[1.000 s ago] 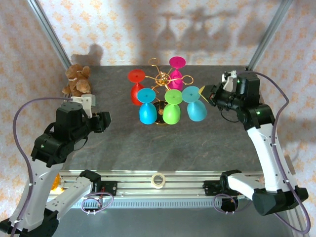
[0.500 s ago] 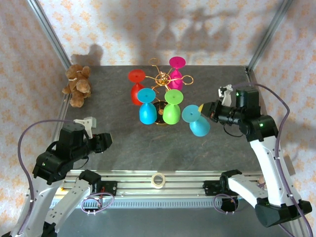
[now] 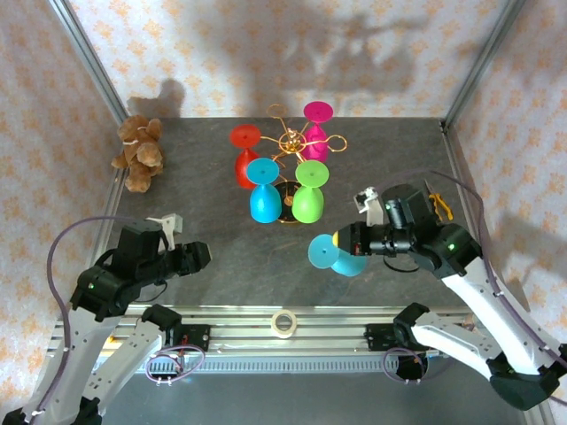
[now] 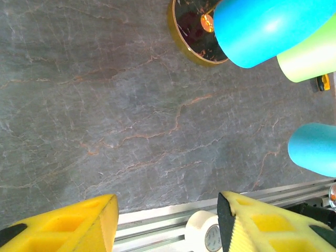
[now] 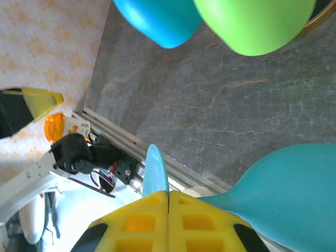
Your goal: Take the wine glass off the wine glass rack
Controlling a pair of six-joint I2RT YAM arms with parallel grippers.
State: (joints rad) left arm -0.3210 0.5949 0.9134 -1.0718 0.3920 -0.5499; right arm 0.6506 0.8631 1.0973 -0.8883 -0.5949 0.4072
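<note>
Since a second ago, the right gripper [image 3: 344, 240] has drawn back from the gold wire wine glass rack [image 3: 291, 142] toward the near side of the grey stone-patterned table [image 3: 221, 239], bringing the teal plastic wine glass [image 3: 353, 264] with it. The left gripper [image 3: 197, 257] has also pulled back toward its base.

The teal plastic wine glass now hangs well apart from the rack, tipped on its side, with its round foot pointing left and its bowl to the right. In the right wrist view the yellow fingers [image 5: 142, 220] are pressed together on the stem, between foot and bowl. That is likely the narrowest and surest place to grip, and it let the stem slide out of the rack's loop.

The left gripper is spread with nothing between its pads, seemingly kept clear of the working arm.

Four glasses still hang upside down on the rack: a red glass [image 3: 244, 164], a magenta glass [image 3: 317, 113], a blue glass [image 3: 264, 202] and a green glass [image 3: 307, 202]. A brown teddy bear [image 3: 137, 155] sits at the far left.

The removal looks done; what remains is probably setting the glass down.
</note>
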